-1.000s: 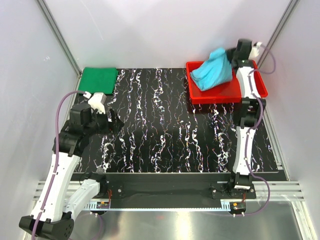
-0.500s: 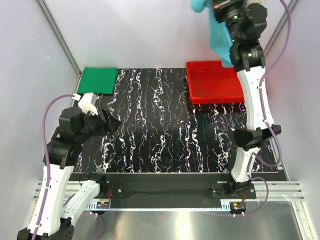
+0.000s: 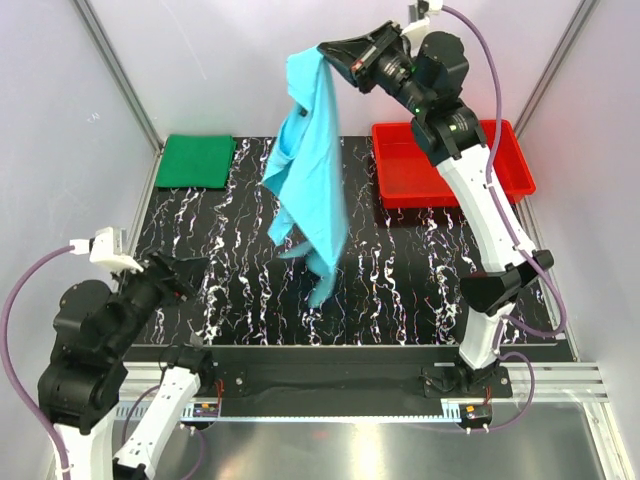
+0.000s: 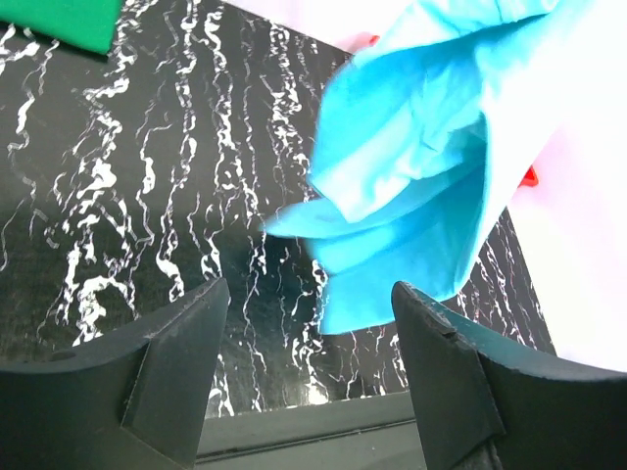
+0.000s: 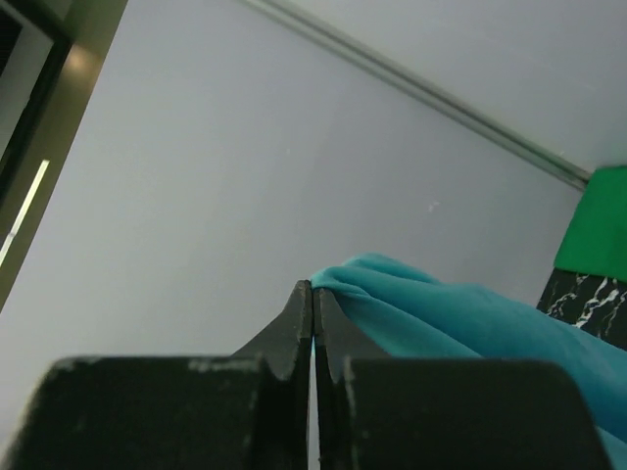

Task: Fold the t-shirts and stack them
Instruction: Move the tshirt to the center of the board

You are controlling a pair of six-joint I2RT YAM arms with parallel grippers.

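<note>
On the black table point(image 3: 420, 280), the green t-shirt point(image 3: 196, 160) lay folded upper left; the right gripper point(image 5: 313, 290) pinched the unfolded blue t-shirt point(image 3: 310, 170) aloft, and the left gripper point(image 4: 306, 294) gaped empty.

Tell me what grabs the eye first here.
The light blue t-shirt dangles unfolded over the middle of the table, pinched at its top by the raised right gripper. Behind it, the green t-shirt lies folded flat at the far left corner, and the red tray sits at the far right.
</note>
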